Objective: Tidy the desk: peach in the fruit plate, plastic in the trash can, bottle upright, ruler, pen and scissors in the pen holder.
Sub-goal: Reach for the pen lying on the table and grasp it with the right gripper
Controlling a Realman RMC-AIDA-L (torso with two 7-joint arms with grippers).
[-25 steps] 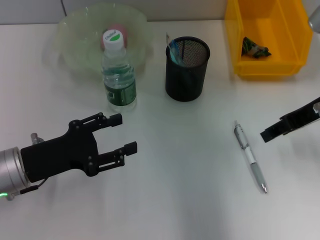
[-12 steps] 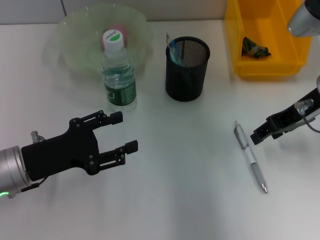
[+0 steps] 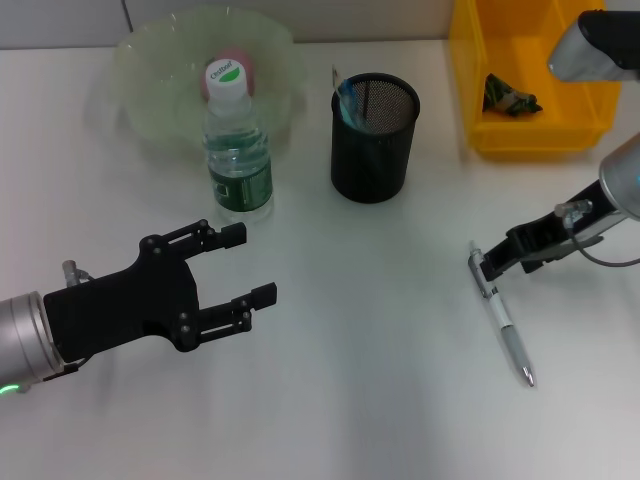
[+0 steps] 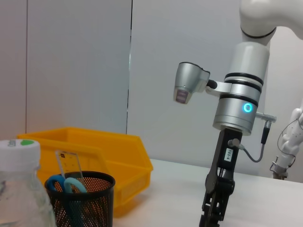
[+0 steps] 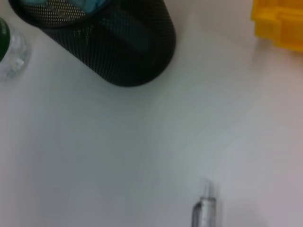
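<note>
A silver pen [image 3: 501, 318] lies on the white desk at the right; its end also shows in the right wrist view [image 5: 204, 212]. My right gripper [image 3: 497, 265] hangs right at the pen's far end. The black mesh pen holder [image 3: 373, 140] stands mid-desk, holding blue-handled scissors [image 4: 66, 183] and a clear ruler [image 4: 65, 163]. The bottle [image 3: 238, 150] stands upright in front of the pale green fruit plate [image 3: 140, 70], in which the pink peach [image 3: 242, 66] lies. A crumpled plastic wrapper [image 3: 510, 97] sits in the yellow trash can [image 3: 530, 130]. My left gripper [image 3: 248, 265] hovers open and empty at the front left.
The yellow can stands at the back right, close behind the right arm. Pen holder [image 5: 118, 42] and bottle [image 5: 9, 47] lie beyond the pen in the right wrist view. Bare desk stretches between the two grippers.
My right gripper has moved left and toward the desk, arriving at the pen's far end. The left arm and every object have stayed put.
</note>
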